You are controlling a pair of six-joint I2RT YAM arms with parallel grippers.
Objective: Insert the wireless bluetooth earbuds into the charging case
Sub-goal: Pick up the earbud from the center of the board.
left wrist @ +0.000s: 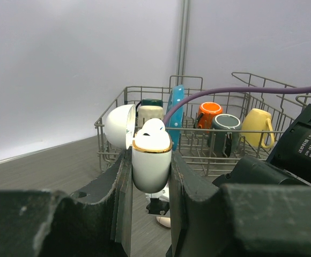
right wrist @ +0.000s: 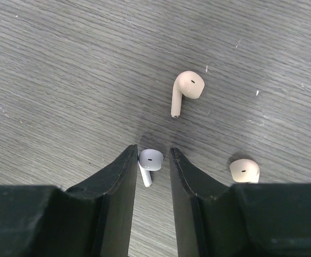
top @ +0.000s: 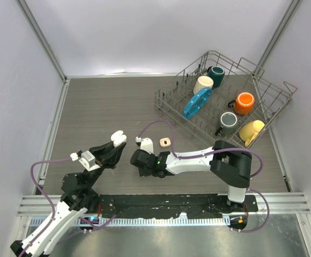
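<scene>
My left gripper [top: 114,145] is shut on the white charging case [left wrist: 151,166], which has a gold rim, and holds it upright above the table. The case's lid [left wrist: 118,126] is open and a white earbud [left wrist: 153,131] sits in it. My right gripper [right wrist: 153,166] is open and low over the table. Its fingers straddle a second white earbud [right wrist: 150,160], which lies against the left finger [right wrist: 120,179]. One peach earbud [right wrist: 187,88] lies just ahead of the fingers. Another peach earbud [right wrist: 244,171] lies beside the right finger. One of the peach earbuds shows in the top view [top: 165,142].
A wire dish rack [top: 268,88] stands at the back right. It holds several mugs and a blue plate [top: 197,103]. A purple cable [left wrist: 241,92] loops from the right arm across the left wrist view. Grey walls enclose the table on three sides.
</scene>
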